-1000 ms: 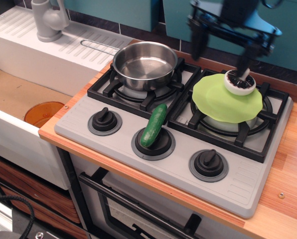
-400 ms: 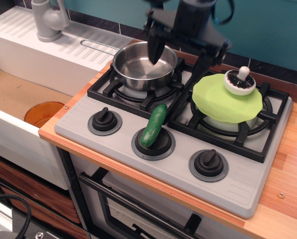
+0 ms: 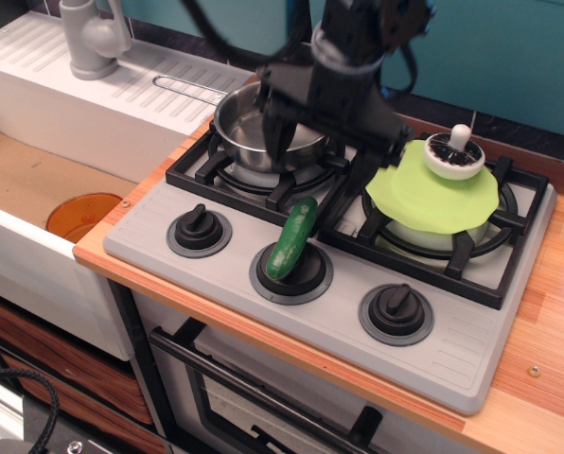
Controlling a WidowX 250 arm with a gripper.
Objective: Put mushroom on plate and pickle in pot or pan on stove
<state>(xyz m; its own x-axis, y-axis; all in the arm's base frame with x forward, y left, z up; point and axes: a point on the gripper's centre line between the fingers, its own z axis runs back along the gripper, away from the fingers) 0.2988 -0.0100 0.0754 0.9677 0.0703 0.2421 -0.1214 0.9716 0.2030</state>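
The mushroom (image 3: 454, 154) lies cap-down, stem up, on the back edge of the lime-green plate (image 3: 433, 197), which rests on the right burner of the grey stove (image 3: 216, 253). The dark-green pickle (image 3: 292, 236) leans across the middle knob at the stove's front. The steel pot (image 3: 247, 128) sits on the left back burner, partly hidden by my arm. My gripper (image 3: 322, 149) hangs open and empty between pot and plate, a little above and behind the pickle, its dark fingers spread wide.
A white drainboard with a grey faucet (image 3: 91, 38) is at the back left. An orange disc (image 3: 81, 215) lies in the sink below the counter's left edge. The stove has a left knob (image 3: 198, 230) and right knob (image 3: 396, 312). Wooden counter (image 3: 547, 312) extends to the right.
My gripper left the mushroom on the plate, swung left over the pot, and has now come down and forward toward the pickle. The objects have not moved.
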